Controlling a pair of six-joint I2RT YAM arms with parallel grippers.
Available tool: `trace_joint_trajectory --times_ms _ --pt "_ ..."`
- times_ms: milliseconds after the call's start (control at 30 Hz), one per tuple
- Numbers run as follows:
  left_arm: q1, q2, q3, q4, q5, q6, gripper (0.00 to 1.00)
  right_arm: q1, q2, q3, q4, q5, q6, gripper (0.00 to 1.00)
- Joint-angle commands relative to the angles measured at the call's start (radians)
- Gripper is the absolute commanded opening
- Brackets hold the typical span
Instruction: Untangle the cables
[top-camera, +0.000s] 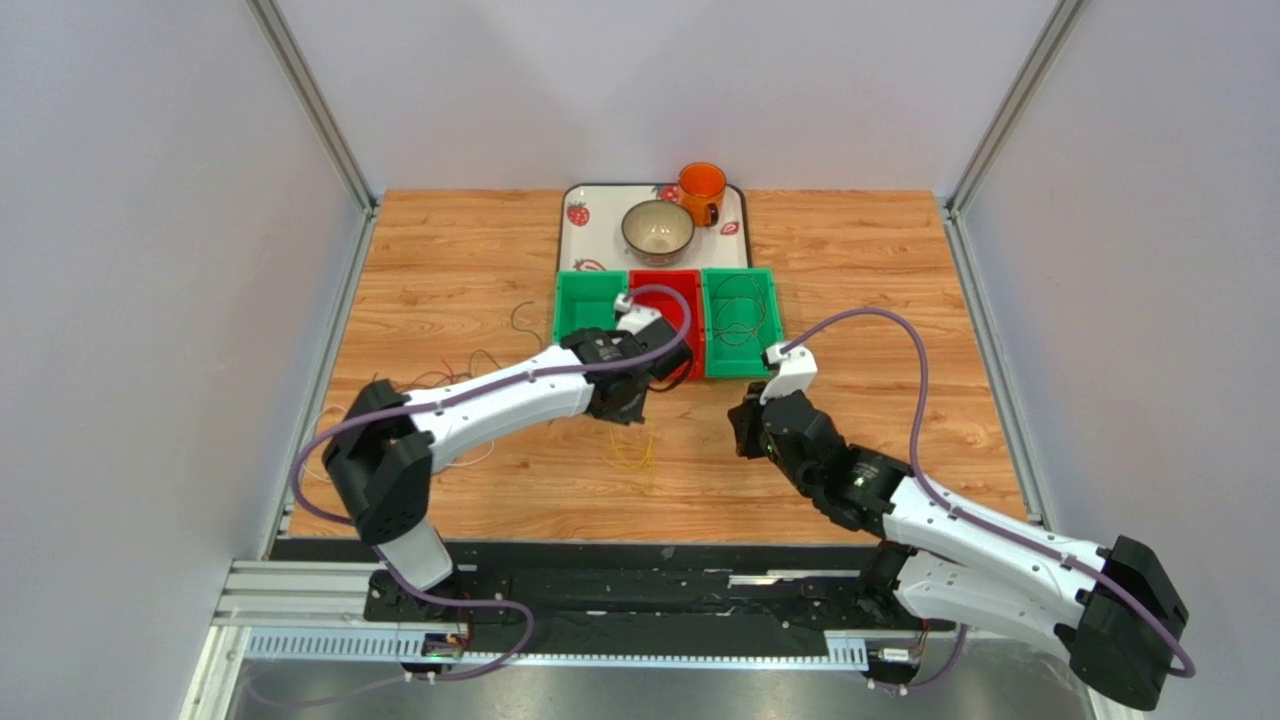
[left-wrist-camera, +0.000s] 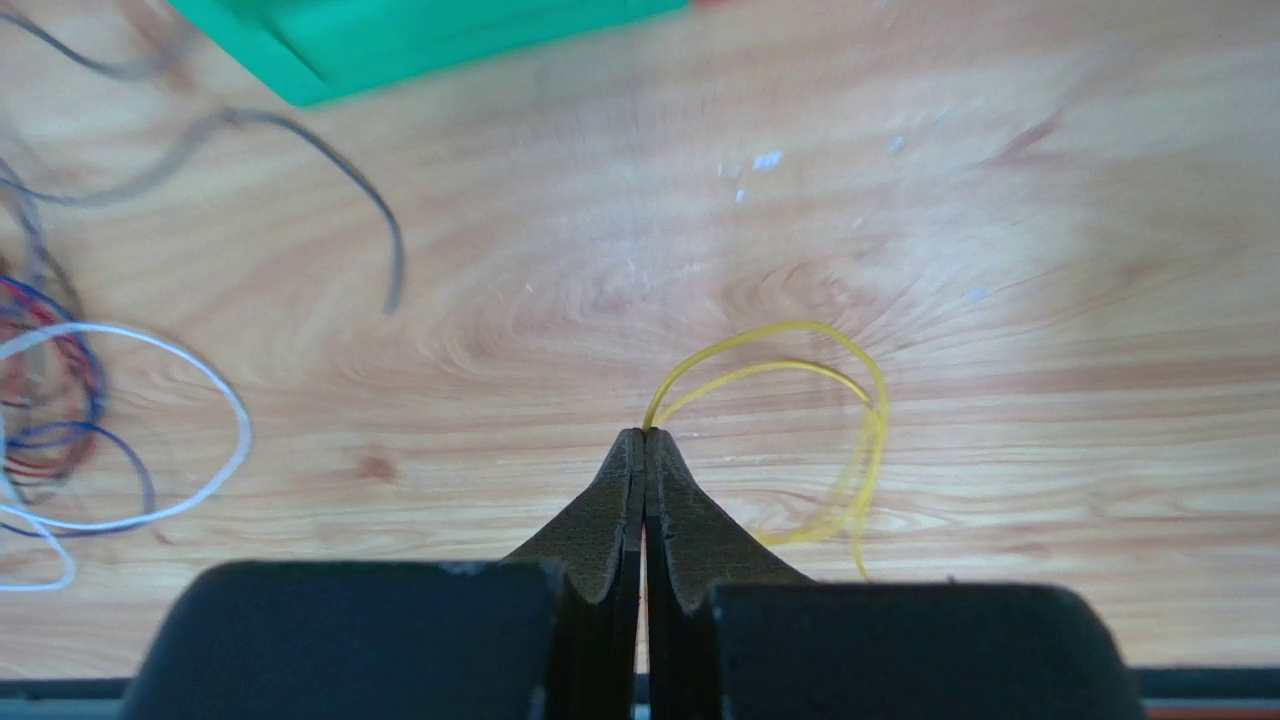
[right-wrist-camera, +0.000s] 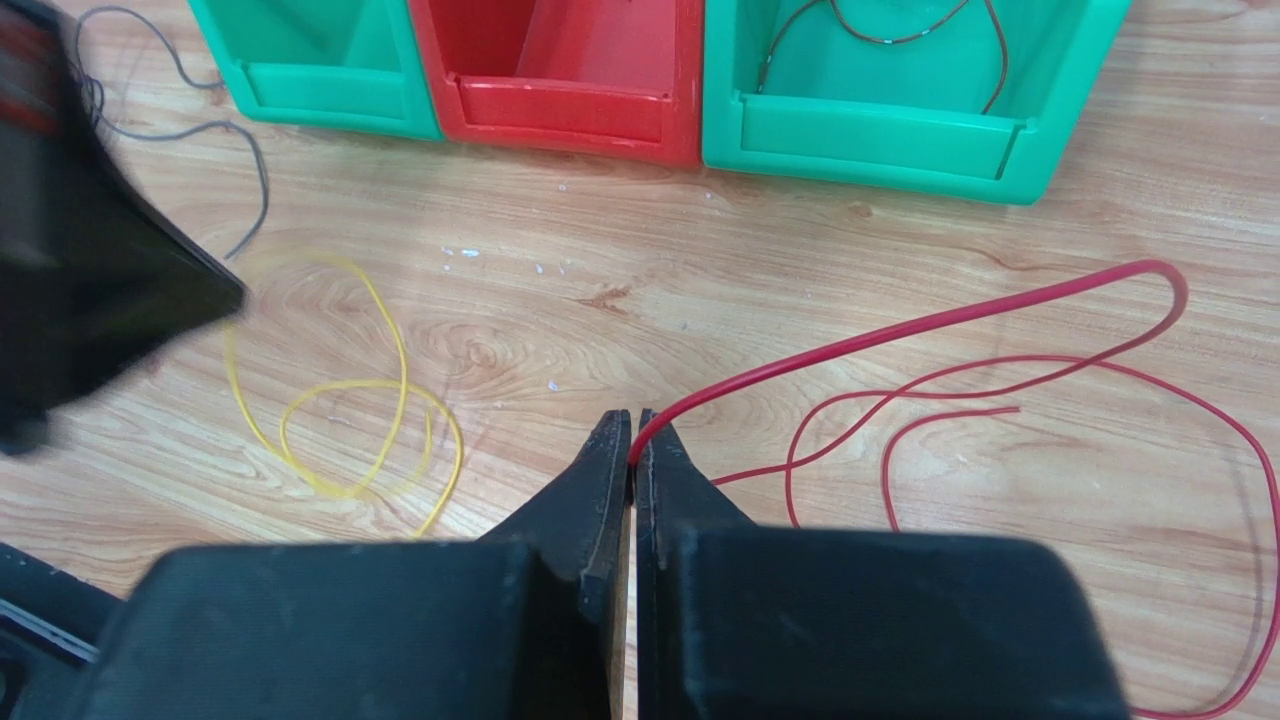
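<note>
the left gripper (left-wrist-camera: 645, 450) is clenched on a thin yellow looped wire (left-wrist-camera: 783, 324) lifted above the wooden table (left-wrist-camera: 977, 195), apart from the white and blue wire tangle (left-wrist-camera: 90, 435); the right gripper (right-wrist-camera: 633, 435) pinches a thin red wire (right-wrist-camera: 962, 318). draw the yellow one quickly away from that tangle.

The white cable (left-wrist-camera: 233, 420) and blue cable (left-wrist-camera: 95, 383) are blurred, cut off at the left edge.

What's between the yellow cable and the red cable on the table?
The right wrist view shows only the right pincer there, shut on the red cable; the wood toward the yellow cable is bare.
</note>
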Motion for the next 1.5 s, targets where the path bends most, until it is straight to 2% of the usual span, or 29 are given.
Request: trace_joint_trajectory --times_ms 0,167,400,700,933,967,1000,1067,1100,1300,1467 --pt "0.052 -0.123 0.174 -0.147 -0.111 0.074 0.00 -0.005 -0.031 -0.009 0.054 0.026 0.027 0.00" --pt "0.144 -0.126 0.309 -0.190 -0.156 0.145 0.00 -0.005 -0.033 -0.012 0.055 0.027 0.028 0.00" --pt "0.256 -0.068 0.473 -0.164 -0.187 0.238 0.00 -0.007 -0.026 -0.014 0.063 0.026 0.027 0.00" --pt "0.321 0.046 0.559 -0.093 -0.174 0.307 0.00 -0.007 -0.003 -0.005 0.069 0.018 0.024 0.00" --pt "0.330 0.057 0.489 -0.043 -0.104 0.303 0.00 -0.008 0.006 -0.002 0.070 0.015 0.020 0.00" --pt "0.330 0.039 0.475 -0.032 -0.079 0.301 0.07 -0.008 0.007 0.000 0.072 0.015 0.019 0.00" --pt "0.328 0.025 0.441 -0.026 -0.024 0.300 0.38 -0.008 0.007 0.000 0.070 0.014 0.020 0.00" --pt "0.328 -0.044 0.391 -0.006 0.014 0.295 0.70 -0.008 0.006 0.000 0.069 0.015 0.019 0.00" --pt "0.330 -0.070 0.339 -0.003 0.024 0.295 0.99 -0.008 0.004 -0.002 0.069 0.015 0.019 0.00" --pt "0.333 -0.210 0.288 -0.225 -0.056 0.284 0.99 -0.008 -0.010 -0.006 0.064 0.026 0.025 0.00" --pt "0.335 -0.408 0.138 -0.279 -0.001 0.274 0.99 -0.008 -0.048 -0.012 0.040 0.049 0.042 0.00"
